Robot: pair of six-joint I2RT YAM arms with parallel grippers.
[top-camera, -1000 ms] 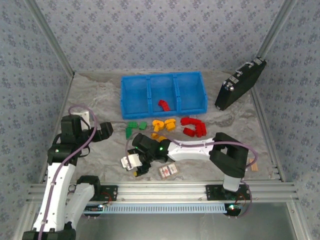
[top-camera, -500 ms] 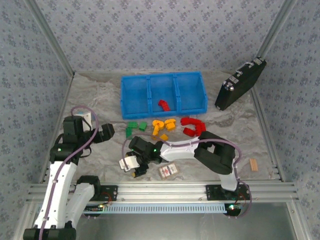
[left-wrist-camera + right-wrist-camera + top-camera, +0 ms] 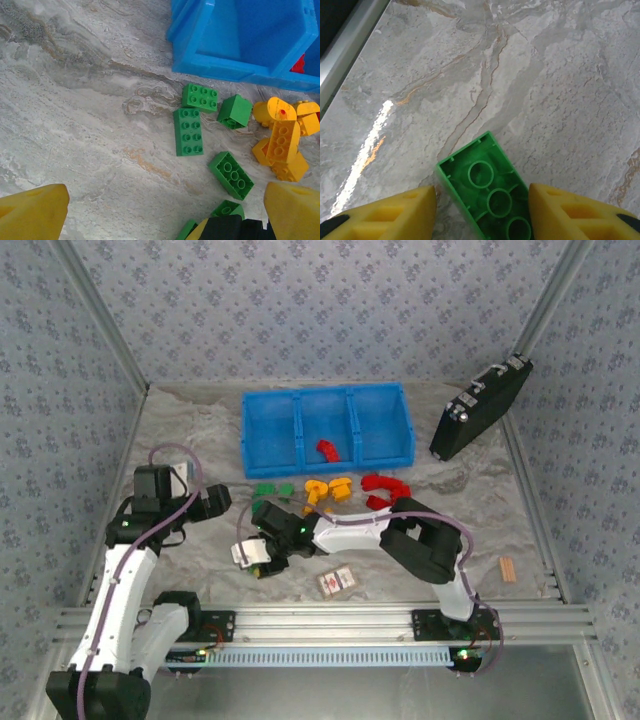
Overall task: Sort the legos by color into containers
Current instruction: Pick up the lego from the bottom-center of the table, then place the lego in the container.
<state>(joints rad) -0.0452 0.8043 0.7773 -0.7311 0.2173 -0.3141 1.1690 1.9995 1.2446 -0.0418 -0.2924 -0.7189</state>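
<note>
Straddling an upturned green brick [image 3: 487, 192] well short of the blue bin [image 3: 247, 435], the right gripper [image 3: 481, 200] has its fingers [image 3: 395, 212] partly open, grip uncertain, so squeezing and lifting should come next, while the left gripper [image 3: 162, 211] hangs wide open, empty.

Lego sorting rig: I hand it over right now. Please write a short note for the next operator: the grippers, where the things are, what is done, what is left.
Left gripper: open, empty, facing the green legos in front of the blue bin.
Right gripper: jaws on both sides of an upside-down green brick, nearer the arm bases. A firm grip is not certain.
Done: one red brick lies in the bin's middle compartment.
Left: the green legos, the orange-yellow legos and the red legos on the table in front of the bin.
</note>
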